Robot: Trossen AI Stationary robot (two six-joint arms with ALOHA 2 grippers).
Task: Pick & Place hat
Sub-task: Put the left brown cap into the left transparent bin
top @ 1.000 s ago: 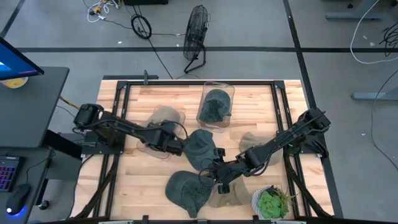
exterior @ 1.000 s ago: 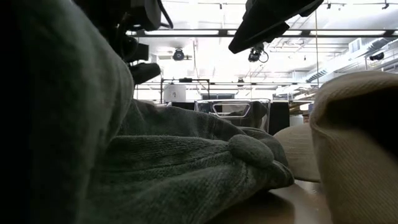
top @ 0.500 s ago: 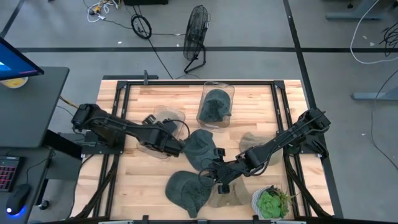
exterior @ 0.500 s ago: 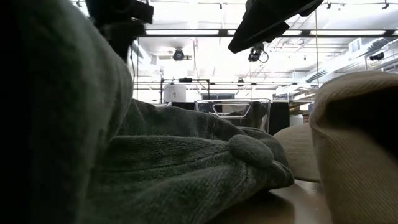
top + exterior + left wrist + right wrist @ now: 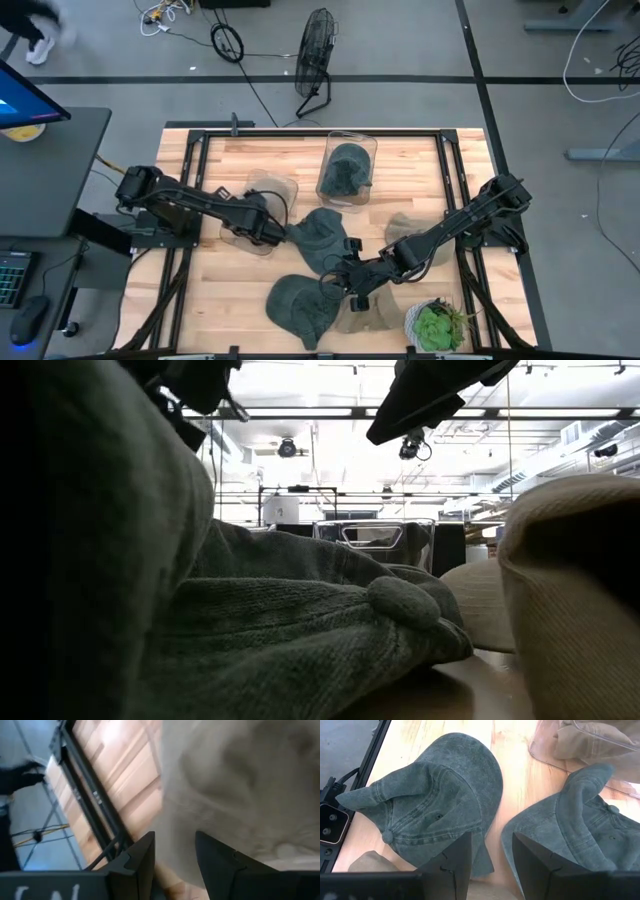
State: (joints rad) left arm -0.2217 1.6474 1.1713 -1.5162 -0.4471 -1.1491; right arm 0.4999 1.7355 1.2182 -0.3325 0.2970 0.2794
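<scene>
Two dark green caps lie on the wooden table: one at the middle (image 5: 320, 240) (image 5: 580, 835), one near the front edge (image 5: 298, 305) (image 5: 435, 810). A third green cap (image 5: 347, 168) sits in a clear bin at the far middle. A tan hat (image 5: 262, 190) (image 5: 240, 785) lies in a clear bin at the left. My left gripper (image 5: 266, 226) (image 5: 175, 862) is open over that bin. My right gripper (image 5: 347, 283) (image 5: 492, 862) is open and empty, hovering between the two loose green caps.
Two more tan hats lie at the right (image 5: 405, 235) and by the front edge (image 5: 365, 312) (image 5: 570, 590). A potted plant (image 5: 438, 325) stands at the front right corner. The table's black frame (image 5: 190, 150) borders the left bin. A person's foot (image 5: 40, 30) shows on the floor at the far left.
My left gripper has drawn back a little toward the table's left edge, over the left bin. My right gripper and the hats have kept still.
</scene>
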